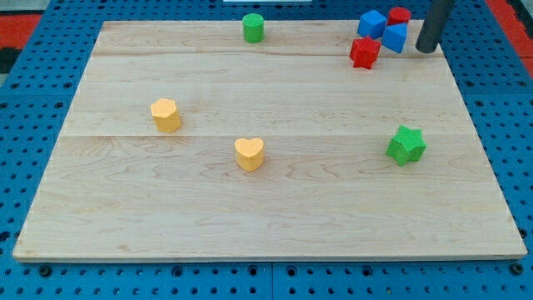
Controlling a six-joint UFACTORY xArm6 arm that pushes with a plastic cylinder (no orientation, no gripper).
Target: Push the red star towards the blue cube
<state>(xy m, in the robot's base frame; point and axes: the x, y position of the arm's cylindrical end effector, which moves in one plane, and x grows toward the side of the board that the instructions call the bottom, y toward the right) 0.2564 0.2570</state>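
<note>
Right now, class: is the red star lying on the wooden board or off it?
On it. The red star sits on the wooden board near its top right corner, beside the blue blocks, inside the edge.

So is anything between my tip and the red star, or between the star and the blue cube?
Yes: a second blue block sits between my tip and the red star. Between the star and the blue cube, nothing visible; they are close together.

My tip (425, 48) rests on the wooden board (266, 208) at the view's top right. Just to its left sit a blue triangular block (396, 37), a blue cube (371, 22) and a red cylinder (399, 15). The red star (364, 52) lies farther left, touching the blue triangular block.
</note>
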